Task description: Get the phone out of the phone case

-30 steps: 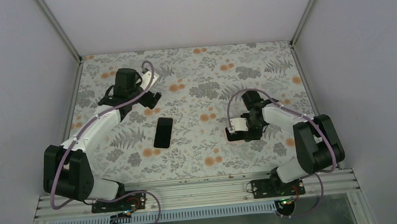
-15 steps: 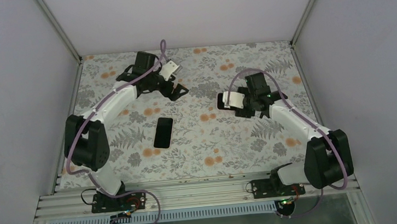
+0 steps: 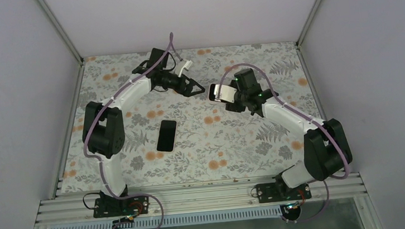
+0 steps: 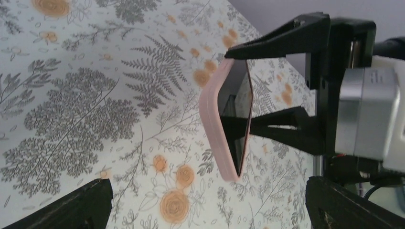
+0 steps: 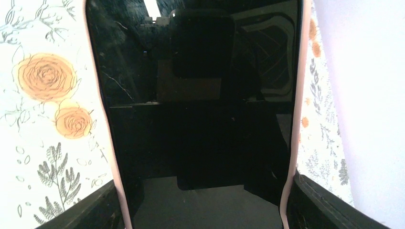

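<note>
My right gripper (image 3: 226,95) is shut on a pink phone case (image 3: 216,92) and holds it above the far middle of the table. The phone (image 5: 200,95) sits inside it, its dark glossy screen filling the right wrist view, with the pink rim (image 5: 292,143) pressed between my two fingers (image 5: 98,210). In the left wrist view the phone case (image 4: 215,124) shows edge-on, clamped by the right gripper's black fingers (image 4: 286,38). My left gripper (image 3: 191,86) stands open just left of the case, facing it, and its fingertips (image 4: 98,200) hold nothing.
A black phone-shaped slab (image 3: 166,135) lies flat on the floral tablecloth (image 3: 220,146), nearer the arm bases. Grey walls close in the table on the left, back and right. The metal rail (image 3: 197,196) with both bases runs along the near edge.
Both arms have swung away from the near side toward the far middle of the table. The right gripper carried the case up and left, and the left gripper now faces it closely.
</note>
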Robot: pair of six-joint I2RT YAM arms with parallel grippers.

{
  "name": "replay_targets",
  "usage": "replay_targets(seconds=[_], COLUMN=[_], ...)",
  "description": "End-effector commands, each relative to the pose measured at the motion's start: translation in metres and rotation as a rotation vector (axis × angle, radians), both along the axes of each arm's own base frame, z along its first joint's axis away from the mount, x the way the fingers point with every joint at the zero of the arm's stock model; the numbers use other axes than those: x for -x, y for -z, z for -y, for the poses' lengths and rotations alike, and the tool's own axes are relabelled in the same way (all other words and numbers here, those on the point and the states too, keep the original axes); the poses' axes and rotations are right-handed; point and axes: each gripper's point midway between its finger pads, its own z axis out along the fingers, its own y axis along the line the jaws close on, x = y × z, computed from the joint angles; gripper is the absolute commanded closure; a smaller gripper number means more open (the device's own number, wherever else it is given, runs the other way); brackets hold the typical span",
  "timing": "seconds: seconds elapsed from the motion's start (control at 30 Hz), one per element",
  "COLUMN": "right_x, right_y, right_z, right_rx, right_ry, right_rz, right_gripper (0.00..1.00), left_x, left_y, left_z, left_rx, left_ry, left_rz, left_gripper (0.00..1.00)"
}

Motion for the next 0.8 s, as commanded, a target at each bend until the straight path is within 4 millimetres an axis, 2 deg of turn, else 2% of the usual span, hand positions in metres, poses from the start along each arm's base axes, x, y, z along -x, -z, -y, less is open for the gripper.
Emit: replay_targets(seconds=[0.0,0.23,0.47,0.57,0.63,0.7,0.77], right_x=[-0.025,-0.034,-0.029,-0.028,-0.028,-0.03,-0.033], right_y=[-0.046,-0.06,-0.05,-0.053,-0.054,-0.055,-0.059], right_z=[-0.021,-0.036,-0.052,-0.058,-0.06,-0.06,-0.06], right_rx=[-0.089,-0.128,-0.129,-0.146,-0.153,-0.157,-0.168], right_ry=[0.035,0.048,0.03,0.026,0.029,0.04,0.055], right_rz=[0.147,0.192,0.164,0.174,0.178,0.187,0.201], right_gripper=[0.42,0.41,0.4,0.4,0.4,0.4,0.4], left_x=[-0.005,-0.008,-0.019,-0.019,-0.018,-0.016,-0.014], left_y=[-0.01,0.005,-0.008,-0.013,-0.016,-0.017,-0.015], left_z=[0.011,0.021,0.028,0.03,0.031,0.031,0.031], left_rx=[0.068,0.066,0.105,0.125,0.136,0.142,0.136], left_ry=[0.007,0.008,-0.004,0.007,0.014,0.024,0.035], left_rz=[-0.061,-0.109,-0.091,-0.095,-0.097,-0.104,-0.118], left_gripper=[0.0,0.0,0.0,0.02,0.07,0.23,0.3])
